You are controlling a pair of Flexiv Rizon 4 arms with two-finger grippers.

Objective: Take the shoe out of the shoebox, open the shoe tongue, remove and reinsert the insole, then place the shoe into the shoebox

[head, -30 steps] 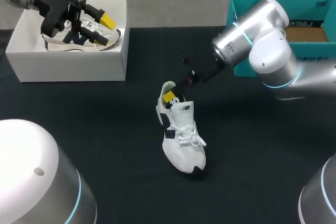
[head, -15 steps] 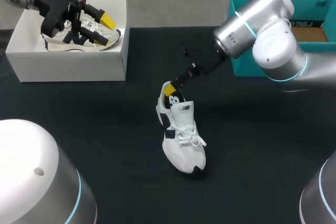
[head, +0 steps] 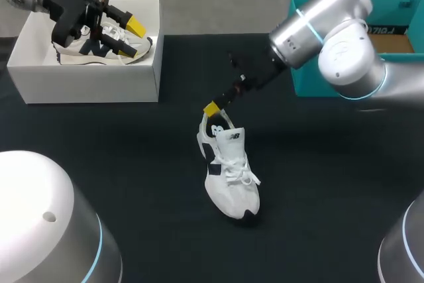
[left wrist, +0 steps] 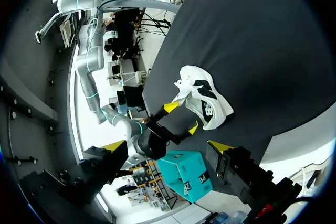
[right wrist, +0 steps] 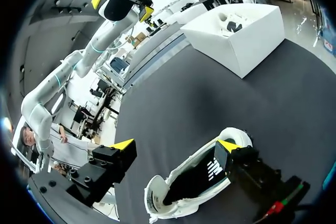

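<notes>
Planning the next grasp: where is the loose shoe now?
In the head view the shoe lies near the middle of the black table, right of the white shoebox, its heel end beside the right end effector.

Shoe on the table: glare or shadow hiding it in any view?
Head view: shoe evenly lit, no glare, bright on the black table. Left wrist view: no shadow on it. Right wrist view: no glare; a finger of the right gripper covers part.

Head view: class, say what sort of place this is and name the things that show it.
Probably a robotics lab workbench: two robot arms, with a yellow-tipped left hand and right hand, are over a black table that holds a white shoe and a white shoebox.
</notes>
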